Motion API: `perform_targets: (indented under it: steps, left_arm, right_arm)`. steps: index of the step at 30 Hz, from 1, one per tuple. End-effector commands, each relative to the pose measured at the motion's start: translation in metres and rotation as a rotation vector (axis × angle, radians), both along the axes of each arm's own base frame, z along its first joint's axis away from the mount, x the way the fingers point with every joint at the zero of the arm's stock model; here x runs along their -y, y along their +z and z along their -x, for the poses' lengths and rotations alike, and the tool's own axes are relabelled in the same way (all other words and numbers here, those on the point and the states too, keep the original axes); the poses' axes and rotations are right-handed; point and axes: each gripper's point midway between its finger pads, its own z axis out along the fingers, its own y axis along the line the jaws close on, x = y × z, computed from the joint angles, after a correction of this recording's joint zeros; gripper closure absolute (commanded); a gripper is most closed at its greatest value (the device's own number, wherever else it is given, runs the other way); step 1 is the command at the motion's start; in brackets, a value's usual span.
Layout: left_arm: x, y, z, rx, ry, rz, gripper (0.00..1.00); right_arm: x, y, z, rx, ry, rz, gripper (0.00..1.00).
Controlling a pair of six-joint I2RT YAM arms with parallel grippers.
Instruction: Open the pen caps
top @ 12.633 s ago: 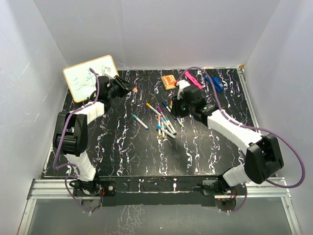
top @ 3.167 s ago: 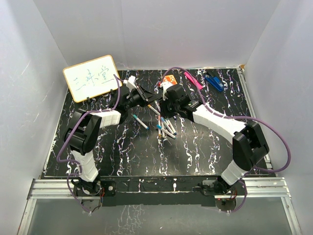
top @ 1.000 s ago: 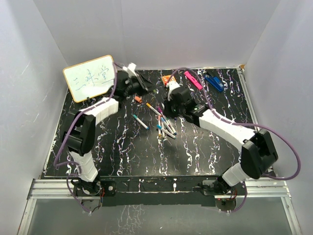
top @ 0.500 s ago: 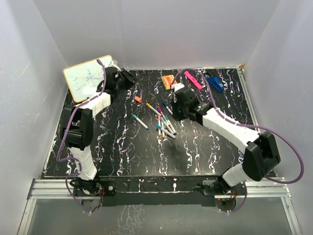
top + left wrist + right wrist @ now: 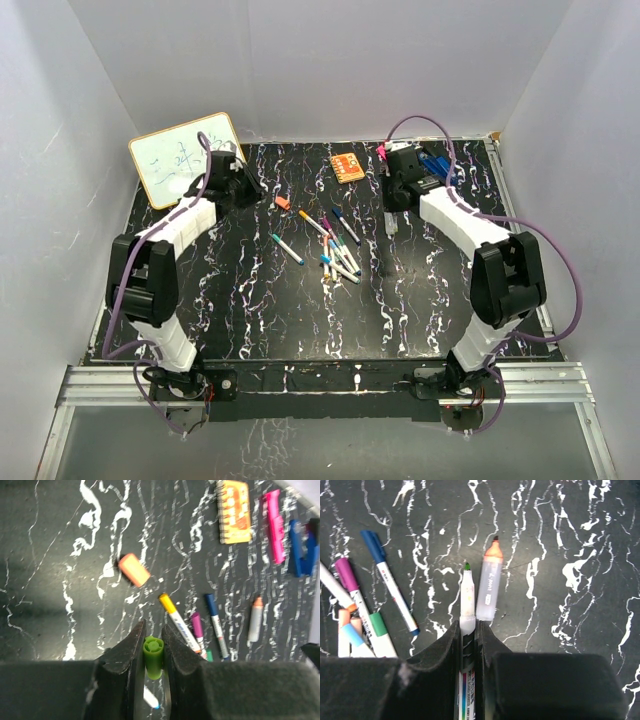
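Observation:
My left gripper (image 5: 152,630) is shut on a green pen cap (image 5: 153,652) and holds it above the table; in the top view it (image 5: 250,187) is just left of centre. My right gripper (image 5: 466,625) is shut on an uncapped green-tipped pen (image 5: 467,592); in the top view it (image 5: 393,200) is just right of centre. An uncapped orange-tipped pen (image 5: 489,582) lies just beside the held pen. A loose orange cap (image 5: 134,570) lies on the table, also seen from above (image 5: 283,203). Several capped pens (image 5: 335,245) lie in the middle.
A small whiteboard (image 5: 185,158) leans at the far left corner. An orange card (image 5: 347,166), a pink clip (image 5: 274,525) and a blue clip (image 5: 301,547) lie along the far edge. The table is black marble pattern, with white walls around it.
The grippers met over the pens, then pulled apart. The left one drew back left with the green cap. The right one moved a little to the right with the pen.

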Motion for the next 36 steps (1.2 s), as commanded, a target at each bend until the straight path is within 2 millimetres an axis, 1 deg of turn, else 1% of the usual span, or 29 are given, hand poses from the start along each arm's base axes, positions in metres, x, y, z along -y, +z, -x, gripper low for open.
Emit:
perform_targets:
  steps: [1,6,11,13,16,17,18,26,31,34,36]
  left_arm:
    - [-0.013,-0.034,0.009,-0.102,-0.012,-0.085,1.0]
    - [-0.007,-0.062,0.002,-0.154,-0.01,-0.046,1.0]
    - [-0.005,-0.08,-0.004,-0.188,-0.002,0.004,1.0]
    - [-0.006,-0.085,-0.007,-0.194,0.007,0.028,1.0]
    - [-0.005,-0.09,-0.011,-0.2,0.017,0.047,1.0]
    - [-0.004,-0.091,-0.012,-0.202,0.019,0.053,1.0]
    - [-0.004,-0.094,-0.013,-0.205,0.02,0.059,1.0]
    - [0.0,-0.109,-0.019,-0.234,0.024,0.118,0.99]
    - [-0.002,-0.114,-0.019,-0.244,0.034,0.125,0.91]
    - [-0.003,-0.114,-0.018,-0.248,0.034,0.127,0.8]
    - [-0.004,-0.114,-0.016,-0.25,0.032,0.127,0.7]
  right_arm:
    - [0.024,0.028,-0.03,0.11,-0.068,-0.013,1.0]
    - [0.052,0.02,-0.035,0.103,-0.128,-0.015,1.0]
    - [0.072,0.01,-0.039,0.089,-0.164,-0.015,1.0]
    - [0.078,0.006,-0.041,0.086,-0.178,-0.023,1.0]
    - [0.082,0.003,-0.042,0.088,-0.186,-0.033,1.0]
    - [0.083,-0.008,-0.043,0.066,-0.186,-0.029,1.0]
    - [0.084,-0.014,-0.043,0.055,-0.188,-0.028,1.0]
    - [0.082,-0.041,-0.043,0.007,-0.179,-0.034,1.0]
    - [0.08,-0.056,-0.042,-0.025,-0.172,-0.035,1.0]
    - [0.079,-0.065,-0.043,-0.04,-0.169,-0.037,1.0]
    - [0.078,-0.072,-0.044,-0.049,-0.168,-0.042,1.0]
